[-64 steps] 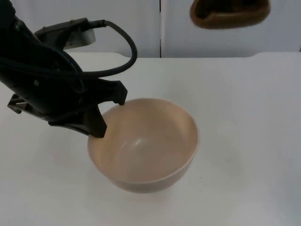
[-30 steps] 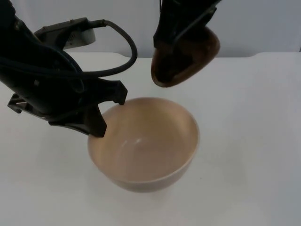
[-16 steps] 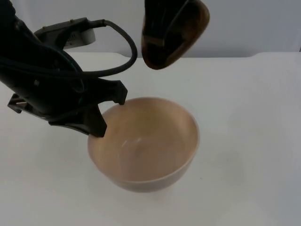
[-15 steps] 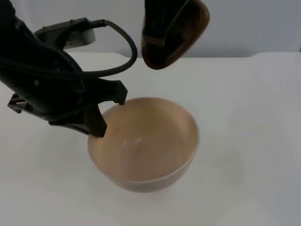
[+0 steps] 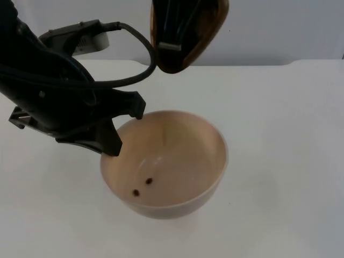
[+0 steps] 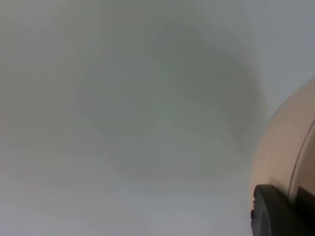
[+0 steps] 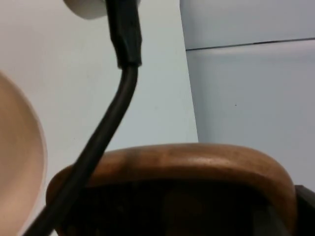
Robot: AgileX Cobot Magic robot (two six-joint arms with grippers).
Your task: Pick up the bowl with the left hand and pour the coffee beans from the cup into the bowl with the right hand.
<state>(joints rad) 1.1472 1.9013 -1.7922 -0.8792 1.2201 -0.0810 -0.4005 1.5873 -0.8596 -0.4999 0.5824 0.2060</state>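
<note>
White table top (image 5: pixel 279 161) running back to a grey partition wall (image 5: pixel 269 32), pretty plain setup. The beige bowl (image 5: pixel 183 161) sat near the middle of the table, a bit toward the near side. The left gripper (image 5: pixel 124 131) was at the bowl's far-left rim, one finger poking over the rim near the inside and the other down along the outer wall, so the fingers were clamped on the rim with the bowl wall between them. In the left wrist view the bowl's (image 6: pixel 290 157) curved outer side sat right against the black fingertip (image 6: pixel 275 211).

Above and behind the bowl, the right gripper (image 5: pixel 173 37) held the brown wooden cup (image 5: pixel 201 32), tipped over steeply with its mouth angled down toward the bowl. A finger ran down the cup's side, gripping it. The right wrist view had the cup's (image 7: pixel 177 162) rounded wooden rim up close, dark inside.

Two coffee beans (image 5: pixel 149 181) lay on the bowl's bottom, toward its near-left side, close to each other but apart.
</note>
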